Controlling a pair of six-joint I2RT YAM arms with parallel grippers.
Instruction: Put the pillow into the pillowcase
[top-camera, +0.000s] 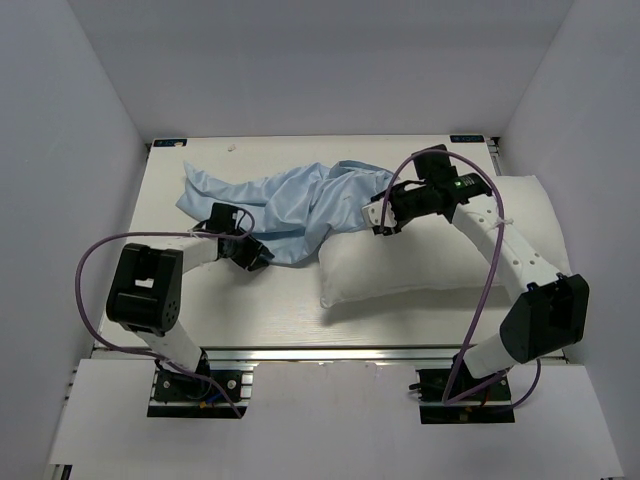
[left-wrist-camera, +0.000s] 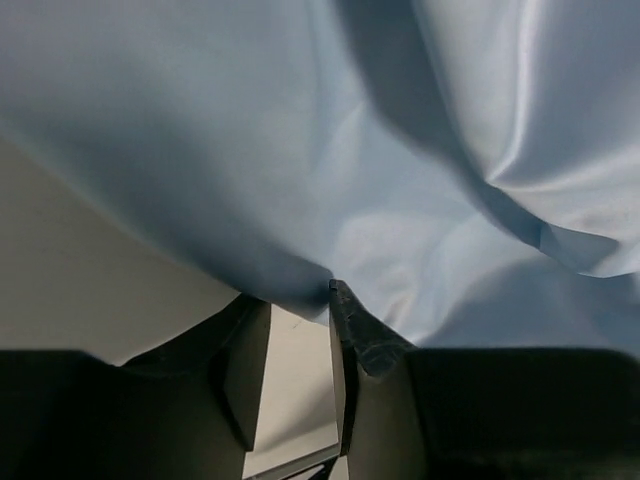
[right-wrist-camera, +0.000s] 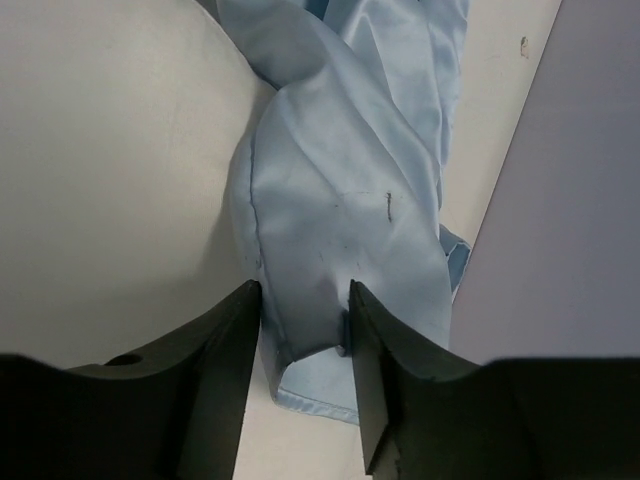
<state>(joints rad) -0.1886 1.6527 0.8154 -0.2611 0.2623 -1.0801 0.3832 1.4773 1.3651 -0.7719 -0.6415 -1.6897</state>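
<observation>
Black fingers of the right end effector (right-wrist-camera: 305, 300) fill the bottom of the right wrist view, one on each side of a bunched fold of the pillowcase (right-wrist-camera: 340, 220). The cloth fills the gap and touches both, but this fold is not gripped yet. The pillow (right-wrist-camera: 110, 170) is just beside it, at the left of that frame. In the top view the pillow (top-camera: 430, 260) lies on the counter (top-camera: 260, 310) at the centre right. Its long axis runs left to right, and its upper left corner is under the end of the pillowcase (top-camera: 270, 205), which stretches away to the upper left. The right end effector (top-camera: 385, 222) is at this meeting place, so it is the nearer one to the pillow. The left end effector (top-camera: 255, 255) is at the lower edge of the cloth, left of the pillow. In the left wrist view the cloth drapes over its fingertips (left-wrist-camera: 345, 320), and I cannot tell whether it grips.
</observation>
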